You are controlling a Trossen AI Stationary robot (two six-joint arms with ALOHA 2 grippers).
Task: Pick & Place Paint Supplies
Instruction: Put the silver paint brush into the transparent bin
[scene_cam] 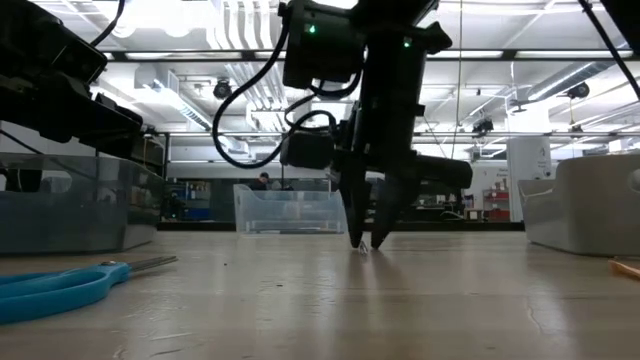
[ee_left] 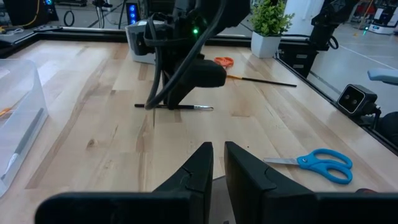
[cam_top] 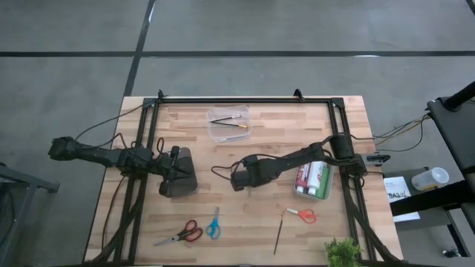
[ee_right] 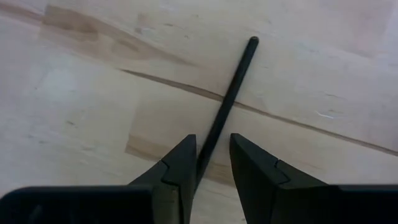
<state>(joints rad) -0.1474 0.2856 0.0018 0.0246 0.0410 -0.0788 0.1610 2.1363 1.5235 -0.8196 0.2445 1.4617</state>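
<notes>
The right gripper (scene_cam: pixel 366 240) is down at the tabletop (cam_top: pixel 252 215) near the middle of the table, fingertips (ee_right: pixel 183 158) at the wood. Between those fingers runs a thin black paintbrush (ee_right: pixel 227 102); its handle extends straight out ahead of the jaws, flat on the boards. The fingers stand a little apart, straddling the handle, and it is not clear whether they actually pinch it or only bracket it. From the left wrist view the same brush (ee_left: pixel 177 107) lies flat on the wood under the right arm's wrist, its metal ferrule and tip pointing away to the side.

Beyond the right gripper, toward the table's back edge, sits a clear plastic bin (cam_top: pixel 228 123) holding a couple of brushes. Behind the gripper, near the right arm's base, paint bottles (cam_top: pixel 313 180) lie grouped together, green, red and white. Toward the front edge from the gripper lie another long brush (cam_top: pixel 279 232), small red scissors (cam_top: pixel 303 215), blue scissors (cam_top: pixel 214 223) and larger red-handled scissors (cam_top: pixel 180 234). A potted plant (cam_top: pixel 343 254) stands at the front right corner.

The left gripper (ee_left: pixel 217 163) waits to the side of the right one, well above the table, its fingers nearly together with a narrow gap and nothing between them.
</notes>
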